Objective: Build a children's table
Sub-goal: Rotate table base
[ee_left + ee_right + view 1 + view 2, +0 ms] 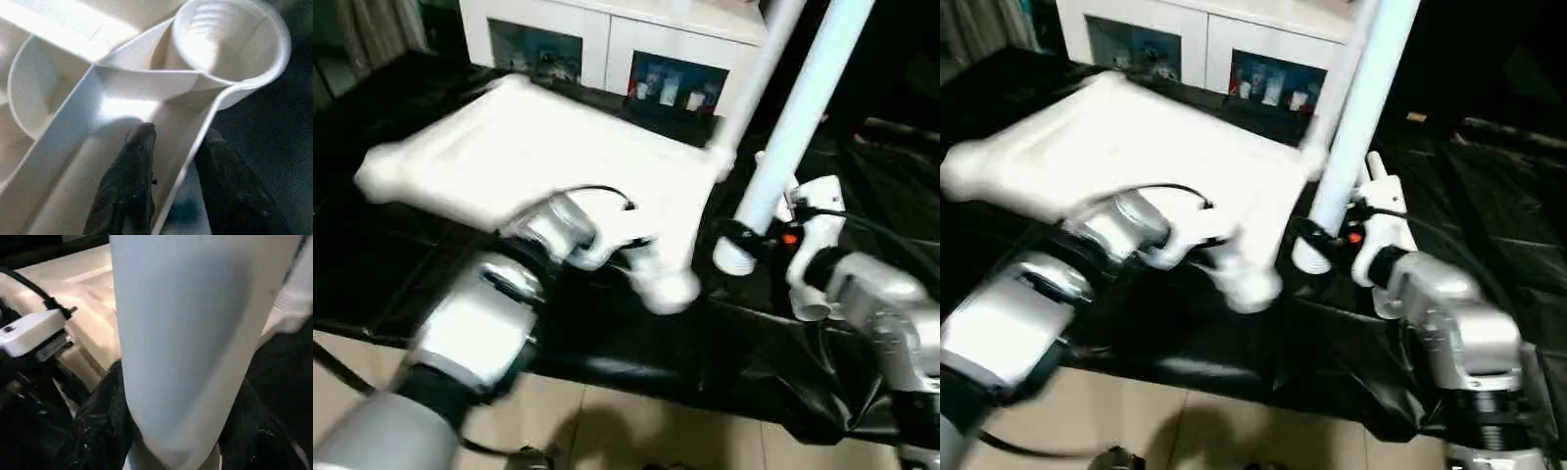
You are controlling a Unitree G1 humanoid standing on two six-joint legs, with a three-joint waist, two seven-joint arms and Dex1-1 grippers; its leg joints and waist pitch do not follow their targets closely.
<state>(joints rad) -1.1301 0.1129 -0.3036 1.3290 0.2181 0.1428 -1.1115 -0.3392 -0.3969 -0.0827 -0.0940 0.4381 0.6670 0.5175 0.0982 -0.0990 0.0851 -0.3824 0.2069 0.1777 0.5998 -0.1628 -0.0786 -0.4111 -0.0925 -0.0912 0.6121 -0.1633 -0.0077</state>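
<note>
The children's table top [538, 147] lies underside up on the black work table. My left gripper [176, 134] straddles its near rim beside an empty corner socket [230, 44], one finger [137, 161] inside the rim wall and the other outside, closed on the wall. My right gripper [744, 235] is shut on a white tube leg [793, 127], which it holds nearly upright. The leg's lower end hangs just right of that near corner socket [668, 289]. A second leg [759, 69] stands in the far right corner socket.
The black-covered work table [705, 352] ends at a near edge just under my forearms, with pale floor tiles [607, 421] below. A white cabinet with glass doors [607, 49] stands behind the table.
</note>
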